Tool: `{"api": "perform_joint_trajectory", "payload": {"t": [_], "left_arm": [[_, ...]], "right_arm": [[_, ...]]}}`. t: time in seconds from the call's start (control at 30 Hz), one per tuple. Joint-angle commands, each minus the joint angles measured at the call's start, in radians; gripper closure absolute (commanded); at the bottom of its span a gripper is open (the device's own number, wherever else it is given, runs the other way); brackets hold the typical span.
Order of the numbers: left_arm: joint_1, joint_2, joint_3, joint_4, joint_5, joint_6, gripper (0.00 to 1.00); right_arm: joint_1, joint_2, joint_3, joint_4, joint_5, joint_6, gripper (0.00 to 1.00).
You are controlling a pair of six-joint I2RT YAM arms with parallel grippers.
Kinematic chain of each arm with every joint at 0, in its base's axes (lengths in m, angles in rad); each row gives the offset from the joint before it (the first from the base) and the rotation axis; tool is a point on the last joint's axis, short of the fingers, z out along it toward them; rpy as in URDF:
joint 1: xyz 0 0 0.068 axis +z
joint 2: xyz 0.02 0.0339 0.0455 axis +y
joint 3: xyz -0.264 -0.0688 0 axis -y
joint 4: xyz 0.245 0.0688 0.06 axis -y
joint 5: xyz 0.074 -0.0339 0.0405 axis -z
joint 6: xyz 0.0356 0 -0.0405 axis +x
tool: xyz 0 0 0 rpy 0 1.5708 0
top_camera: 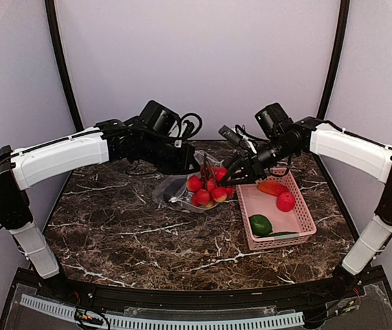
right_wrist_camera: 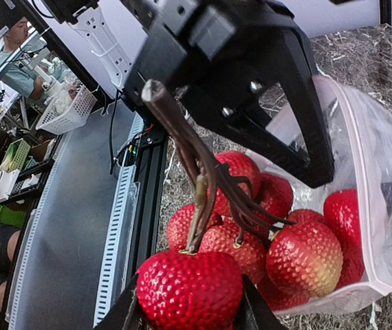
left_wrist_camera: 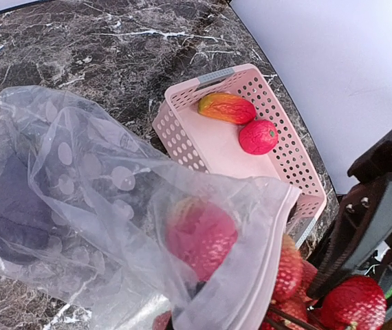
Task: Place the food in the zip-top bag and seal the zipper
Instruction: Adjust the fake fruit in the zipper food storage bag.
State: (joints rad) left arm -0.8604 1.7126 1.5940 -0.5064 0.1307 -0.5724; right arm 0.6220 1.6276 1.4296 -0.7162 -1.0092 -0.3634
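Note:
The clear dotted zip-top bag (top_camera: 172, 192) lies on the table with its mouth toward the pink basket. Its pale pink zipper strip (left_wrist_camera: 268, 258) stands open. My left gripper (top_camera: 186, 165) is shut on the bag's upper mouth edge and holds it up; the bag hides its fingers in the left wrist view. A dark purple eggplant (left_wrist_camera: 17, 213) and a red fruit (left_wrist_camera: 199, 237) are inside. My right gripper (right_wrist_camera: 189, 306) is shut on one berry of a red bunch (right_wrist_camera: 251, 227) with brown stems. It holds the bunch at the bag's mouth (top_camera: 208, 189).
The pink basket (top_camera: 299, 230) stands right of the bag. It holds an orange-red oval (top_camera: 271, 187), a round red fruit (top_camera: 285, 201) and a green piece (top_camera: 260, 224). The two grippers are close together over the bag's mouth. The table's metal front rail (right_wrist_camera: 124, 206) shows below.

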Motion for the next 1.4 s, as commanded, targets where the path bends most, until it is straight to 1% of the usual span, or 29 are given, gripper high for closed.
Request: {"api": "perform_joint_trajectory", "payload": {"t": [0.0, 0.17, 0.23, 0.33, 0.47, 0.57, 0.7, 0.87, 1.1, 1.2, 1.33, 1.37], "left_arm": [[0.0, -0.01, -0.033, 0.008, 0.023, -0.008, 0.99], [0.0, -0.016, -0.044, 0.052, 0.086, -0.02, 0.99], [0.0, -0.021, -0.048, 0.079, 0.126, -0.028, 0.99], [0.0, -0.03, -0.052, 0.113, 0.171, -0.051, 0.99], [0.0, -0.057, -0.058, 0.135, 0.192, -0.078, 0.99], [0.002, -0.072, -0.057, 0.141, 0.215, -0.092, 0.99], [0.002, -0.085, -0.055, 0.132, 0.227, -0.103, 0.99], [0.003, -0.082, -0.066, 0.119, 0.226, -0.103, 0.99], [0.003, -0.051, -0.07, 0.132, 0.239, -0.11, 0.99], [0.003, -0.032, -0.061, 0.106, 0.213, -0.113, 0.99], [0.002, -0.012, -0.062, 0.117, 0.207, -0.136, 0.99], [0.002, -0.006, -0.06, 0.125, 0.213, -0.137, 0.99]], "right_arm": [[0.023, 0.003, 0.076, -0.021, -0.054, 0.059, 0.96], [0.053, 0.053, 0.142, -0.02, -0.102, 0.08, 0.96], [0.077, 0.069, 0.169, -0.027, -0.083, 0.065, 0.96], [0.09, 0.094, 0.174, -0.014, -0.004, 0.05, 0.97], [0.089, 0.119, 0.123, 0.069, 0.126, 0.073, 0.99], [0.082, 0.127, 0.074, 0.16, 0.25, 0.131, 1.0], [0.036, 0.12, 0.029, 0.239, 0.313, 0.234, 1.0], [-0.002, 0.11, 0.017, 0.279, 0.421, 0.32, 1.0], [-0.012, 0.157, 0.095, 0.272, 0.348, 0.387, 1.0], [0.011, 0.159, 0.122, 0.242, 0.356, 0.433, 1.0], [0.055, 0.146, 0.102, 0.262, 0.303, 0.512, 1.0], [0.064, 0.155, 0.105, 0.267, 0.287, 0.529, 0.97]]}}
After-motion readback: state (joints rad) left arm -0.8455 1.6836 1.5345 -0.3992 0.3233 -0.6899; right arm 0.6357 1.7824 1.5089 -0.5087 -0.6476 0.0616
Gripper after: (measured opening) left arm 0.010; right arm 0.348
